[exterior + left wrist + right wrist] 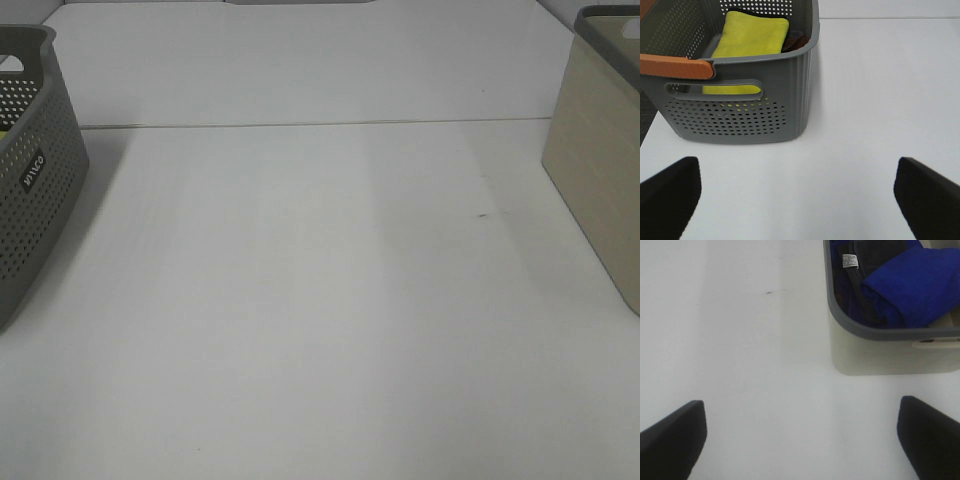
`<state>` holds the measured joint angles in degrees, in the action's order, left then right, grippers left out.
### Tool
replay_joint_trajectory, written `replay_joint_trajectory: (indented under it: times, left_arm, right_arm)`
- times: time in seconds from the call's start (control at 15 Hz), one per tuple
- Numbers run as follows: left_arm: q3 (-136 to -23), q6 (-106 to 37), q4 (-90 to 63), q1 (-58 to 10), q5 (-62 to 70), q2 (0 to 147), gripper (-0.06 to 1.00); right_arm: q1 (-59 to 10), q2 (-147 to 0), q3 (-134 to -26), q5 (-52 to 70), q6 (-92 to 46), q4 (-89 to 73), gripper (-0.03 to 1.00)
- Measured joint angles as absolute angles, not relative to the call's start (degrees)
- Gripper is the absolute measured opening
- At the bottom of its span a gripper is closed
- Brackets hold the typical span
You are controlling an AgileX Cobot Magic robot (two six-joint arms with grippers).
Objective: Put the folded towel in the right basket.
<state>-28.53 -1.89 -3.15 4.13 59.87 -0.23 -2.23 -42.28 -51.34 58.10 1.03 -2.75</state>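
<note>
A folded yellow towel [752, 35] lies inside the grey perforated basket [740, 120], which stands at the table's left edge in the high view [30, 200]. The beige right basket [600, 190] stands at the right edge. In the right wrist view it [880, 352] holds a crumpled blue towel [920, 285]. My left gripper [795, 200] is open and empty, just short of the grey basket. My right gripper [800, 440] is open and empty, just short of the beige basket. Neither gripper shows in the high view.
A dark cloth with a white label [850, 261] lies beside the blue towel. A brown item [795, 42] sits next to the yellow towel. An orange-brown strip [675, 66] lies along the grey basket's rim. The white table [320, 300] spans between the baskets.
</note>
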Motion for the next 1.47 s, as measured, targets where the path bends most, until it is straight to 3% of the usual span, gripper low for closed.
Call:
replay_joint_trajectory:
  times: [0.27,0.6,1.47]
  left_arm:
    - [-28.53,-1.89,-3.15,4.13,59.87,-0.23,0.97]
    - [-28.53,-2.12,-3.15,4.13,59.87,-0.23,0.97]
    - [-28.53,-2.29,-3.15,4.13,59.87,-0.23,0.97]
  right_arm:
    - [-2.23,-21.31,-39.19,57.30,-0.40,-2.64,0.98]
    - [-2.23,-1.15,-32.60,60.22,-0.40,-2.58,0.98]
    - [-2.23,0.23,-28.88,61.13,-0.40,-2.41,0.98]
